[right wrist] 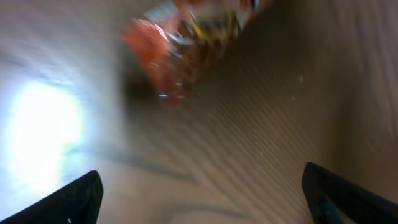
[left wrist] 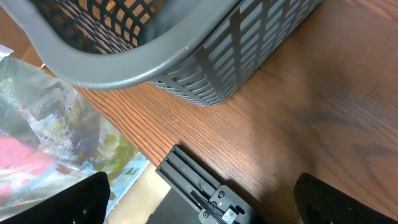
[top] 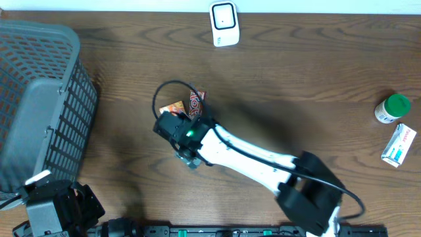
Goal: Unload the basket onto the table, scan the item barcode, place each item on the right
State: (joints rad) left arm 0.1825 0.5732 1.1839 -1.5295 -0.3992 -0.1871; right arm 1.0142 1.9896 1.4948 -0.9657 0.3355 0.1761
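- The snack packet [top: 189,104] is located flat on the table [top: 296,66], near its centre and just ahead of the right gripper [right wrist: 200,177].
- The right gripper's fingers are spread wide, with nothing pinched between them.
- The left gripper [left wrist: 202,183] is positioned beside the basket [left wrist: 186,56], fingers spread and empty.
- The scanner [top: 224,24] is placed at the far table edge, well apart from the snack packet.

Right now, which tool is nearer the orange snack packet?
Right. The right tool is just beside the packet, mid-table; the left tool sits far off beside the basket.
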